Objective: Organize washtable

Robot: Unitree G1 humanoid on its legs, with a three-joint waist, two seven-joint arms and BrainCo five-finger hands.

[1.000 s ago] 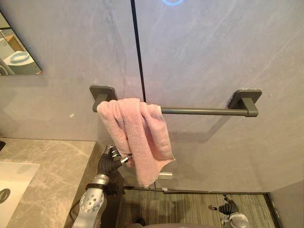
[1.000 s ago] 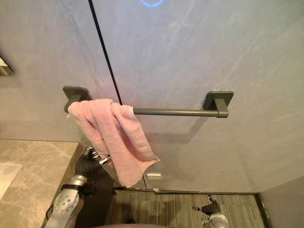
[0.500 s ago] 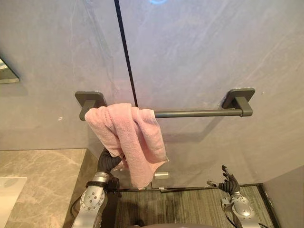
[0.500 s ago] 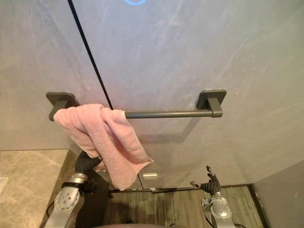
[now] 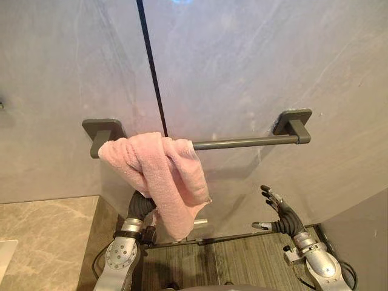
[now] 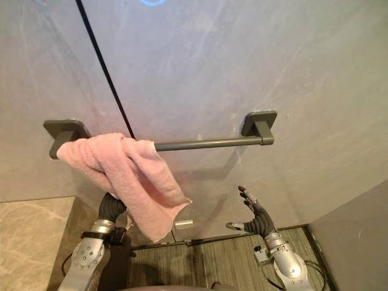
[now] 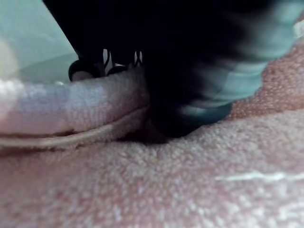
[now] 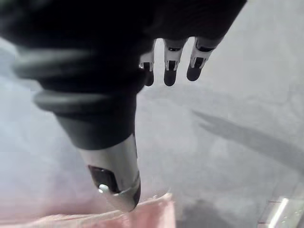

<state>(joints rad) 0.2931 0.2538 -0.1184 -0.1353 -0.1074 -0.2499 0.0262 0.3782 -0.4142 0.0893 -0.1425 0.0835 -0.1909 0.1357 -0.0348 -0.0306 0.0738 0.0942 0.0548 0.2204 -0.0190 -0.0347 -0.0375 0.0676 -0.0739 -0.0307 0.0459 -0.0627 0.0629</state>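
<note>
Mid-straightening, the pink towel [image 5: 163,176] hangs bunched at the left end of the wall rail [image 5: 242,143], the left hand [image 5: 140,208] tucked behind it (fingers closed on the cloth); spreading it likely needs the right hand [image 5: 280,213], splayed and empty, to catch its edge.

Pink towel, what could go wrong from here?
The pink towel hangs bunched at the left end of the rail, so a tug from the left hand under its fold could slide it off. The open right hand, apart from the cloth, could miss the hanging corner and hit the wall.
</note>
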